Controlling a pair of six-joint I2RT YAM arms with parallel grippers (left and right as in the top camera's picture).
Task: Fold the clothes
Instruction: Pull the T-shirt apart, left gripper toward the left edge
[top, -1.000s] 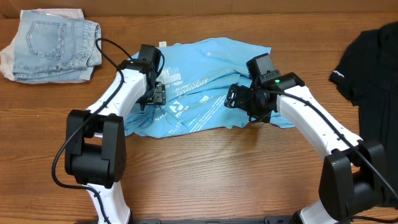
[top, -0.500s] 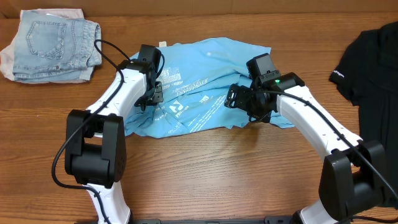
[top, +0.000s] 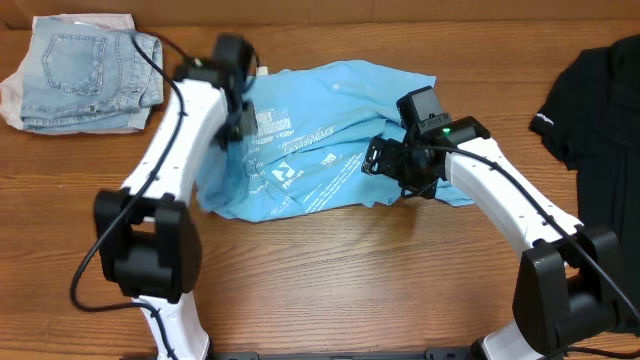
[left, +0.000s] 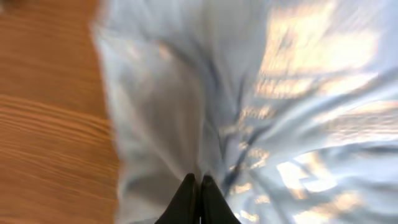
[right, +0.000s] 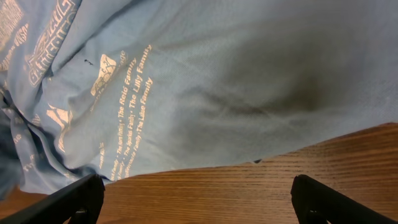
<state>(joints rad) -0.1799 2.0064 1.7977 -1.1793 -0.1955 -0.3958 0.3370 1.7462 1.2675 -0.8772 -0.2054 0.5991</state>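
Observation:
The light blue T-shirt (top: 330, 130) lies crumpled at the table's middle, with its white print facing up. My left gripper (top: 237, 122) is at the shirt's left part. In the left wrist view its jaws (left: 200, 186) are shut, and folds of the blue cloth (left: 280, 93) run into the tips. My right gripper (top: 385, 160) hovers over the shirt's right front part. It is open, and its fingertips (right: 81, 199) straddle bare wood just in front of the blue hem (right: 217, 81). A black T-shirt (top: 600, 90) lies at the far right.
Pale denim shorts (top: 85, 70) lie folded at the back left on a light cloth. The wooden table (top: 350, 270) shows bare wood in front of the shirt. The right arm's base stands close to the black shirt.
The left gripper has shut on the blue shirt's left part and moved up, lifting cloth with it. The right arm has stayed put.

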